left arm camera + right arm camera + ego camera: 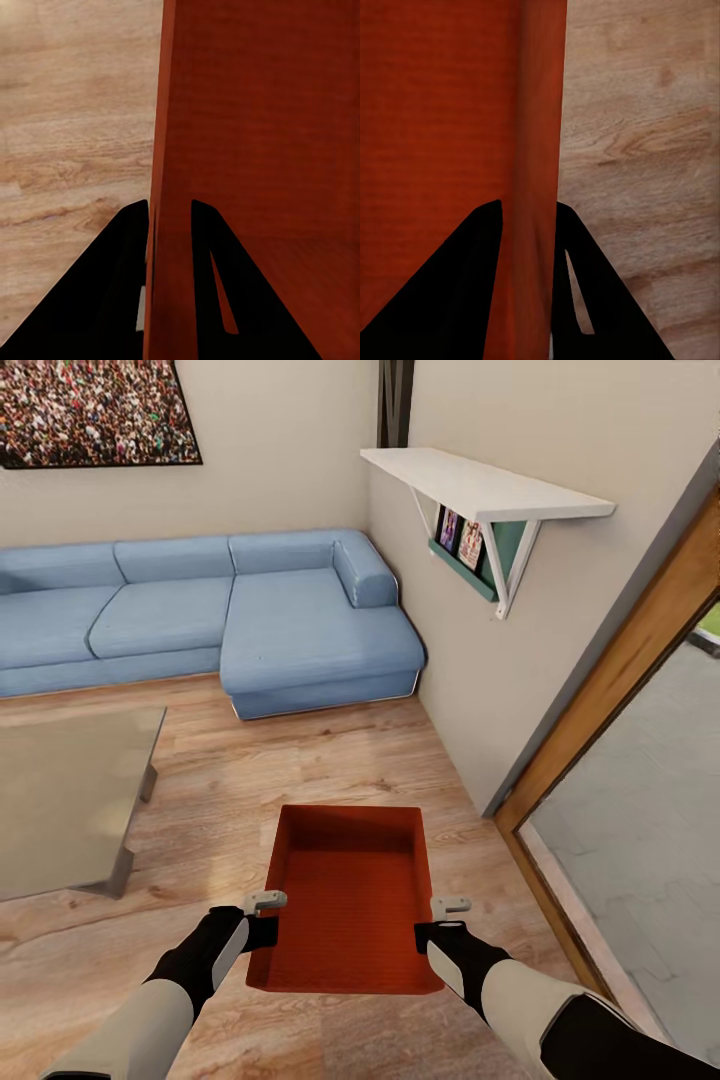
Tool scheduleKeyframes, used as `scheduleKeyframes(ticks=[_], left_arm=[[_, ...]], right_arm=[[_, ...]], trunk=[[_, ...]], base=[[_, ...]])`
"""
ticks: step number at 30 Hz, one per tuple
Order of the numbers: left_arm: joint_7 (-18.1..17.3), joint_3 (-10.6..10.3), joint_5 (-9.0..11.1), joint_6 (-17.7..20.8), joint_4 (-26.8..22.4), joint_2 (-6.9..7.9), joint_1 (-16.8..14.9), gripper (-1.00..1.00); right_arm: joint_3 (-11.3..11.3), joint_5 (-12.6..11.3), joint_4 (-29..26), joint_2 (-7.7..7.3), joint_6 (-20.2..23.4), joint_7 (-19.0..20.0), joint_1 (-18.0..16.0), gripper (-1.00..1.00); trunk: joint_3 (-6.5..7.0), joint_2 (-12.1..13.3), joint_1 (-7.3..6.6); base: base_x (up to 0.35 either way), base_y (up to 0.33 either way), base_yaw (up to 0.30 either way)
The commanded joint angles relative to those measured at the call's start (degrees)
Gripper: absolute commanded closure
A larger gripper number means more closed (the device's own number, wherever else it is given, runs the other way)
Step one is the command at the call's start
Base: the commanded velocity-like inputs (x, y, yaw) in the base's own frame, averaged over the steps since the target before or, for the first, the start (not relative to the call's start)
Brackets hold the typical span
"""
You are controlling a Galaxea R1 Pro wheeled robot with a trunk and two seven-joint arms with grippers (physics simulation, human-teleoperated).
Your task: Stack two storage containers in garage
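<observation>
In the living room, I hold one orange-red storage container (352,900) out in front of me above the light wood-plank floor (260,770), open top up, its long sides running near to far; my left gripper (268,920) has its jaws clamped over the container's left wall near the near corner, and in the left wrist view the two dark fingers (112,285) sit one on each side of that wall (169,150); my right gripper (440,922) grips the right wall the same way, its fingers (457,285) straddling the red edge (540,135). A blue sectional sofa (230,615) fills the far left corner; a low grey-tan coffee table stands at left; a white wall shelf (480,485) hangs at far right, and a wood-framed glass door (620,690) stands at right.
</observation>
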Motion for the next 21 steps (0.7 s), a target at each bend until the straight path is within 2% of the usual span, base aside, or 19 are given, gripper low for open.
scheduleKeyframes(ticks=[1, 21], left_arm=[[0.7, 0.2, -1.7, 0.4, 0.0, 0.33, 0.0, 1.0], [0.7, 0.1, -1.7, 0.4, 0.0, 0.33, 0.0, 1.0]], right_arm=[[0.5, 1.2, -0.2, -0.31, 0.4, -0.4, 0.0, 1.0], [0.5, 1.2, -0.2, -0.4, 0.4, -0.4, -0.1, 1.0]], trunk=[[0.13, 0.4, -0.21], [3.72, 8.4, -4.6]], base=[[0.0, 0.0, 0.0], [0.0, 0.0, 0.0]])
